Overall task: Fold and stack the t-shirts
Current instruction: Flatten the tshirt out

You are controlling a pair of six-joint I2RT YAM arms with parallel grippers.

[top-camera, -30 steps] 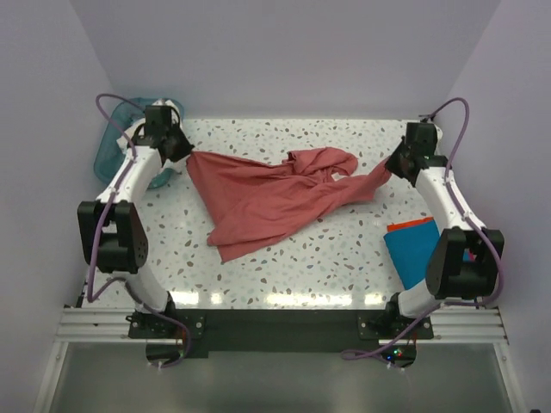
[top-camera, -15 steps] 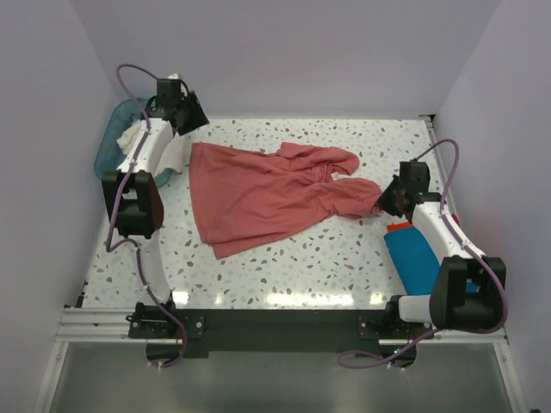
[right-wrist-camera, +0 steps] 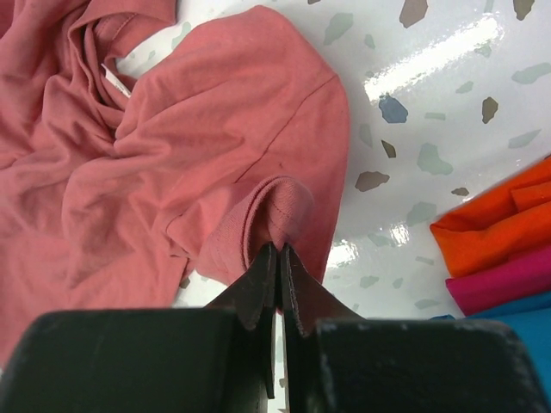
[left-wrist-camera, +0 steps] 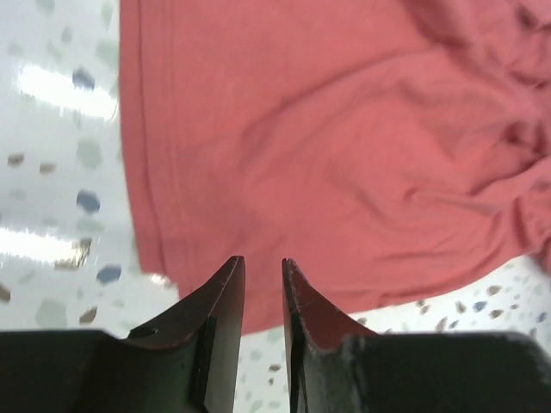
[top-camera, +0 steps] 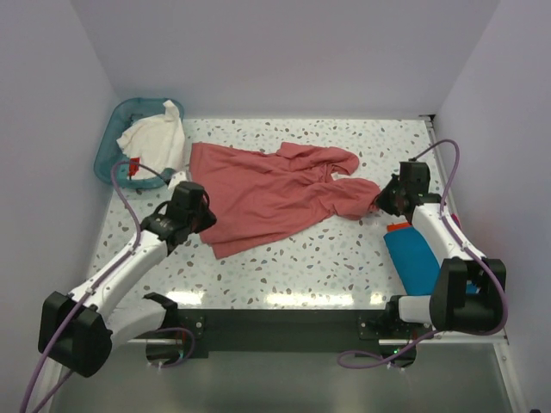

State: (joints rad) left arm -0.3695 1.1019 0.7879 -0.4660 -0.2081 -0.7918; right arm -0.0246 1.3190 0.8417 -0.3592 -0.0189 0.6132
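Top external: salmon shirt (top-camera: 267, 194) lies rumpled mid-counter (top-camera: 327, 258). Its sleeve edge is pinched tight in the right claw (top-camera: 380, 203). The left claw (top-camera: 206, 221) sits over the near-left hem, jaws slightly parted, holding nothing. Folded teal shirt (top-camera: 411, 258) at right; white shirt (top-camera: 155, 138) in basket (top-camera: 103, 148).

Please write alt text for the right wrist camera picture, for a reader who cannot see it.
The right pincer is shut on a folded edge of the salmon-red t-shirt, which lies crumpled on the speckled white table. At the right edge lie a folded orange shirt, a pink cloth and a teal-blue shirt.
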